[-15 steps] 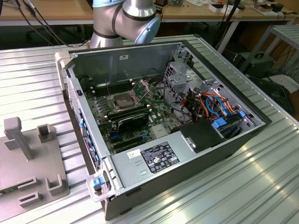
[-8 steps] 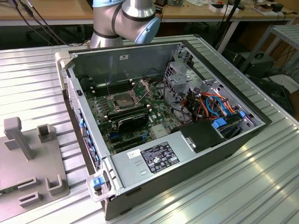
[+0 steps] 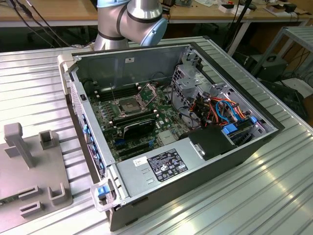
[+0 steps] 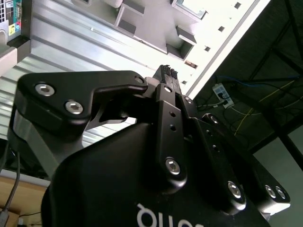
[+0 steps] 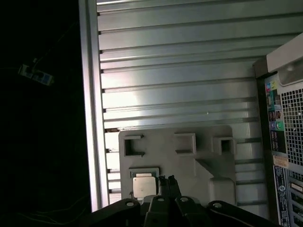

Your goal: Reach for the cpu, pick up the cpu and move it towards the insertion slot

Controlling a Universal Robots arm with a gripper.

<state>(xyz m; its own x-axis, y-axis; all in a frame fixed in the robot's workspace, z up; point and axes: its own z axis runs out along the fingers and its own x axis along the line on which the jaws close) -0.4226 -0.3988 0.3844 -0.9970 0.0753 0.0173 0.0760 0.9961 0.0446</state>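
Observation:
The cpu (image 5: 143, 186), a small pale silver square, lies flat in a square recess of the grey fixture plate (image 5: 208, 161) on the ribbed table. In the first wrist view my gripper (image 5: 167, 180) hangs well above the plate, its black fingertips appearing just beside the cpu and apart from it. Its fingertips are pressed together with nothing between them, as the second wrist view also shows of the gripper (image 4: 166, 71). The insertion slot (image 3: 128, 104) sits on the motherboard inside the open computer case (image 3: 230, 156), with its hinged metal plate (image 3: 148, 90) raised.
The grey fixture plate (image 3: 29, 171) with upright holders lies at the exterior view's left of the case. The arm's body (image 3: 129, 19) stands behind the case. The table's edge (image 5: 90, 118) runs close to the fixture. Drive cage and cables (image 3: 215, 107) fill the case's right part.

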